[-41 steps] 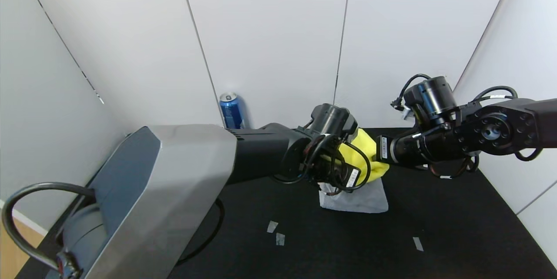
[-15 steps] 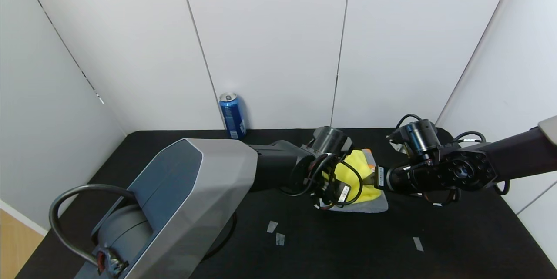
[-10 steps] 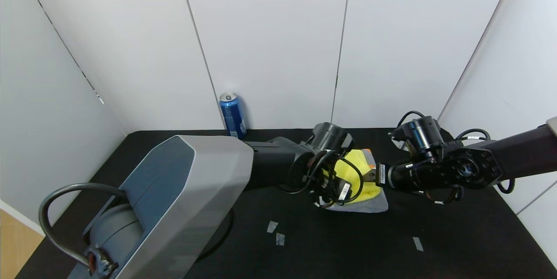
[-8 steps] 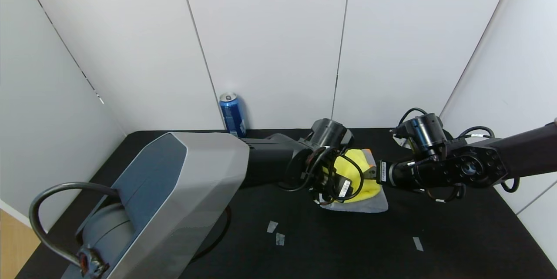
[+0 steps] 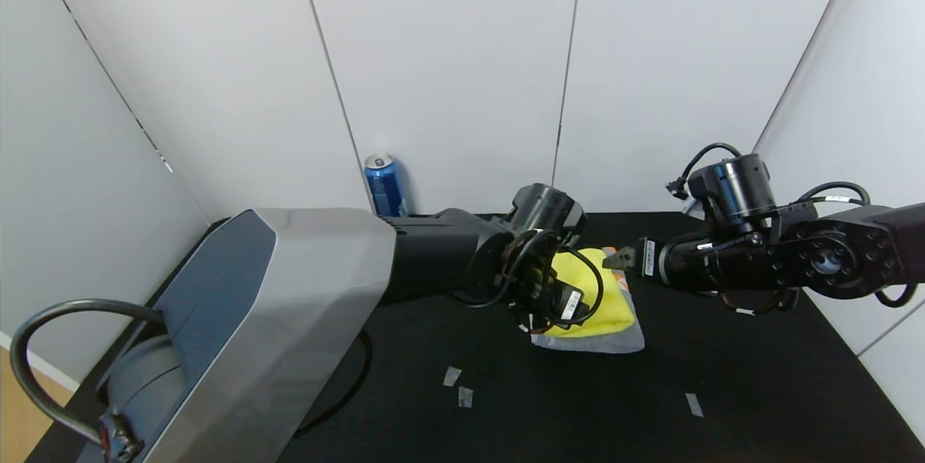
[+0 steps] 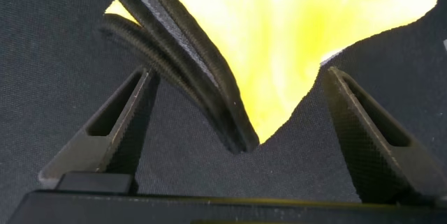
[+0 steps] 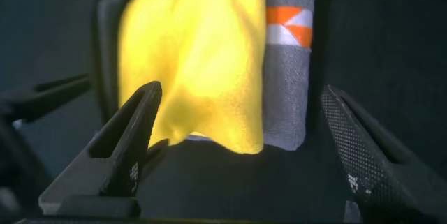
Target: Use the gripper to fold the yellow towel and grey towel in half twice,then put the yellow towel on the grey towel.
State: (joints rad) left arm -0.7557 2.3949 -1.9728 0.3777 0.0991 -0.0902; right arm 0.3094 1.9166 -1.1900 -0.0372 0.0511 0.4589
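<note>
While the blue can (image 5: 384,183) is standing idle against the back wall on the left, the real business is going on further along the black worktop (image 5: 723,391). The left hand (image 6: 237,123) is hanging just above the near-left corner of the stack, its fingers (image 6: 115,137) spread wide with nothing pinched between them; the layered dark-trimmed edges of the yellow towel (image 5: 594,298) are lying in the gap but are not clamped. That yellow towel, folded small, is sitting on top of the grey towel (image 5: 603,339), which is itself folded and showing a pale rim around the front and an orange patch at the far right edge. Further right, the right hand (image 5: 614,258) is hovering over the far corner of the pile, its fingers (image 7: 126,144) likewise standing open and empty.

To my eye the stacking is as good as done and the step in hand is letting go cleanly. Doing that well means lifting both hands straight up, fingers kept wide, so no pad is snagging the fluffy pile or dragging a fold open. The left one needs the most care, being closest to those loose layered edges; any sideways sweep there could be peeling the top layer back.
</note>
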